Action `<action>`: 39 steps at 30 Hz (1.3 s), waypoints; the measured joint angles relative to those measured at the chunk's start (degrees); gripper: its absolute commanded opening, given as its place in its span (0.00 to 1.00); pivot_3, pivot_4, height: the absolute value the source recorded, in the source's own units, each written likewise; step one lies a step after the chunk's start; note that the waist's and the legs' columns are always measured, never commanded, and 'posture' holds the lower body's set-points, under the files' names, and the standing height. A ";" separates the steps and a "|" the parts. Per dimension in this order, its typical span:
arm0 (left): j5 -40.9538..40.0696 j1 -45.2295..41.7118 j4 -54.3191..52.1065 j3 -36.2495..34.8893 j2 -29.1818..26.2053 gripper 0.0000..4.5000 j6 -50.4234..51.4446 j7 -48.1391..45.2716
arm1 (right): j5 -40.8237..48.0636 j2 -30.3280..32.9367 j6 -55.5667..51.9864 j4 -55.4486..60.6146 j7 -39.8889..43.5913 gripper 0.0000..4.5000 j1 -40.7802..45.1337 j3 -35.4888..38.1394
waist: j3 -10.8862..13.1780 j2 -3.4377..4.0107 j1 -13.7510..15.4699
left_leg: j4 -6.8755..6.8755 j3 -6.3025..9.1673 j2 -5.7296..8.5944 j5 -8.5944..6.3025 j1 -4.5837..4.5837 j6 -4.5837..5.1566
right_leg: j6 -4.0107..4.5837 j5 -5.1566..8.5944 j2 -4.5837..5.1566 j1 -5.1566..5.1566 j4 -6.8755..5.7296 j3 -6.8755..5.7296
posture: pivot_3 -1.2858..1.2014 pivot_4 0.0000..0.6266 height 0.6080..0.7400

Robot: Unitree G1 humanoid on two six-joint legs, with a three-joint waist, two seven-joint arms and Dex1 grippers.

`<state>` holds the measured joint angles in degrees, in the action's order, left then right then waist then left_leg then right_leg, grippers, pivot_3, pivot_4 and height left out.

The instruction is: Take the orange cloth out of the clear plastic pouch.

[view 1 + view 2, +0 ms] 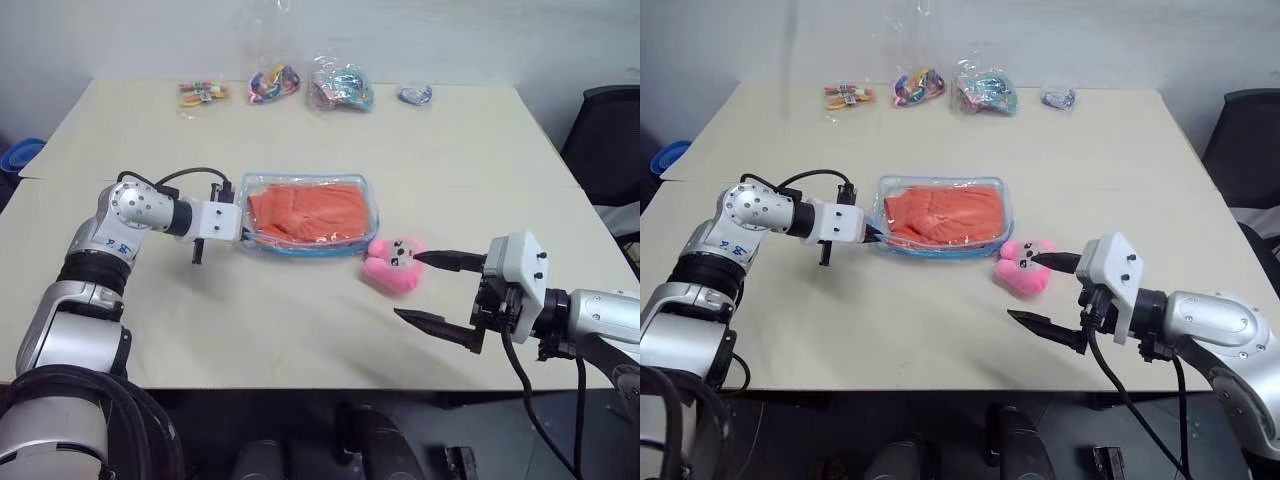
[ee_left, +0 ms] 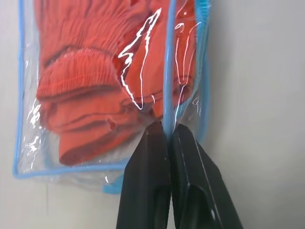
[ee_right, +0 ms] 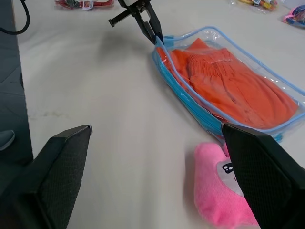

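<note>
Barely begun; the left gripper (image 2: 167, 136) pinches the clear plastic pouch (image 1: 372, 192) at its nine-o'clock edge; the right gripper (image 1: 432, 290) gapes; the orange cloth (image 1: 305, 212) sits inside mid-table.

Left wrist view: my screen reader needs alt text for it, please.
The left gripper is shut on the blue zipper edge of the clear plastic pouch, which lies on a pale table. The folded orange cloth is inside the pouch.
</note>
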<state>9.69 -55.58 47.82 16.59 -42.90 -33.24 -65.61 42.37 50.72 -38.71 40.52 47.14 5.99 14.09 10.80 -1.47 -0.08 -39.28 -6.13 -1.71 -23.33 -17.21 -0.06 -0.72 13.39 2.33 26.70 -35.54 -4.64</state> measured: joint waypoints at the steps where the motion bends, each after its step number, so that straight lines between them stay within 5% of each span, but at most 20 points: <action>1: -1.49 2.15 -3.27 -0.61 -0.54 0.01 0.24 -1.34 | 0.14 0.29 0.02 -0.05 0.50 1.00 0.04 0.04 | 0.00 0.00 -0.02 | 0.00 0.00 -0.01 0.00 0.01 0.00 | 0.00 0.00 0.00 0.00 0.00 0.01 | 0.52 0.24 1.00; 10: -7.76 19.83 -28.93 -5.76 -9.36 0.01 5.87 -4.88 | 3.56 5.01 -0.01 -0.42 9.34 1.00 -5.07 3.82 | 0.00 0.00 0.13 | -0.04 0.00 -0.01 0.00 0.06 0.00 | 0.00 0.00 0.03 -0.08 0.02 0.08 | 0.52 0.24 1.00; 20: -7.53 23.81 -33.99 -7.68 -10.31 0.01 8.45 -1.07 | 3.12 5.25 1.09 -2.45 11.47 1.00 -3.27 3.93 | 0.00 0.00 0.19 | -0.05 -0.11 0.01 -0.04 0.04 0.06 | 0.00 0.01 0.02 -0.17 0.09 0.22 | 0.52 0.24 1.00; 28: -11.08 28.82 -38.53 -9.98 -11.92 0.48 13.94 -1.67 | 1.93 4.35 1.27 -2.73 9.38 1.00 -3.05 2.78 | 0.00 0.00 -0.02 | -0.05 -0.14 -0.03 -0.04 0.05 0.05 | 0.00 0.01 0.00 -0.11 0.07 0.22 | 0.52 0.24 1.00; 32: -22.16 35.84 -48.38 -15.84 -16.41 0.73 32.68 -4.05 | 1.67 1.87 1.29 -3.54 6.69 1.00 -4.23 2.93 | 0.01 -0.05 -0.15 | -0.05 -0.16 -0.06 -0.05 0.03 0.02 | 0.03 0.03 -0.03 -0.11 0.07 0.28 | 0.52 0.24 1.00; 35: -37.04 38.04 -57.38 -21.92 -21.15 0.73 53.15 -6.32 | 1.79 -0.57 0.87 -5.92 3.14 1.00 -4.34 4.24 | 0.01 -0.05 -0.02 | -0.05 -0.21 -0.03 -0.05 0.03 0.00 | 0.02 0.04 -0.01 -0.11 0.06 0.36 | 0.52 0.24 1.00; 39: -55.29 28.15 -63.11 -26.89 -21.81 0.73 73.17 -4.63 | 2.25 -6.34 -1.90 -10.32 -5.06 1.00 -2.44 4.83 | 0.00 -0.07 0.71 | -0.06 -0.12 0.08 -0.01 0.08 -0.05 | 0.01 0.05 -0.01 -0.25 0.05 0.41 | 0.52 0.24 1.00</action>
<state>-45.60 -27.43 -15.29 -10.29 -64.71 39.94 -70.24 44.62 44.37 -40.61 30.20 42.08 3.55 18.92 10.80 -1.53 0.63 -39.35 -6.25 -1.63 -23.34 -17.13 -0.11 -0.71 13.43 2.32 26.45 -35.49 -4.23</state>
